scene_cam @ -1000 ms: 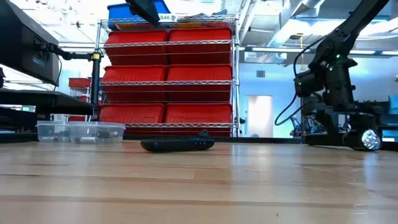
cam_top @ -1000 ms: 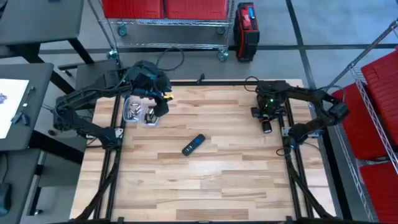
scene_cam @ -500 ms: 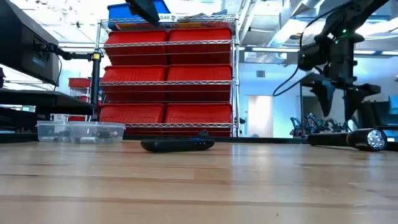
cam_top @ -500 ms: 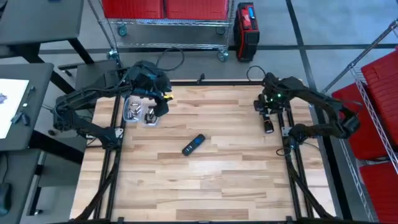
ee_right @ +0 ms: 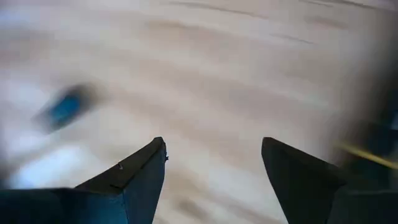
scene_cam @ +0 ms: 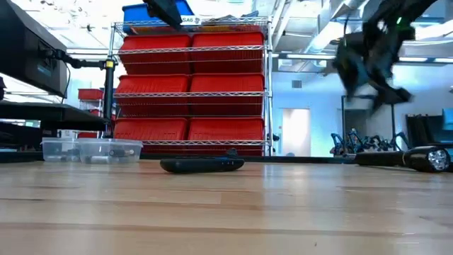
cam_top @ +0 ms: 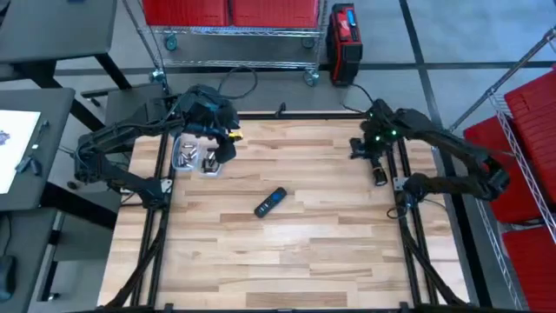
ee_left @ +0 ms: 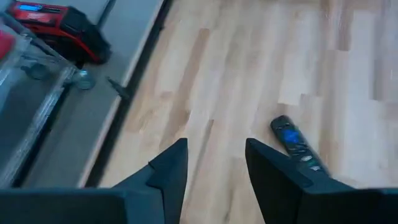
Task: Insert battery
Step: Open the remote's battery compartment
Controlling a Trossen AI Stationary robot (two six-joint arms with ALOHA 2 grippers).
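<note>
A black remote [cam_top: 270, 202] with a blue button lies flat near the table's middle; it also shows in the low view [scene_cam: 202, 165] and the left wrist view [ee_left: 295, 144]. A dark flashlight [cam_top: 380, 176] lies on its side at the far right [scene_cam: 425, 157]. My right gripper [cam_top: 365, 151] hangs open above the table, just left of the flashlight [ee_right: 214, 162], touching nothing. My left gripper [cam_top: 217, 158] hovers open over two clear containers [cam_top: 195, 157] at the far left [ee_left: 214, 165]. No battery can be made out.
The two clear containers [scene_cam: 90, 150] stand side by side on the table's far left; small grey things lie in both. Beyond the far edge stand a wire rack with red bins [scene_cam: 191, 92] and a red-and-black case [cam_top: 344, 33]. Bare wood stretches along the near half.
My right gripper has risen from just above the flashlight, gone a little toward the far edge and tipped. The flashlight stays lying on the table and has shifted slightly toward the right edge.
</note>
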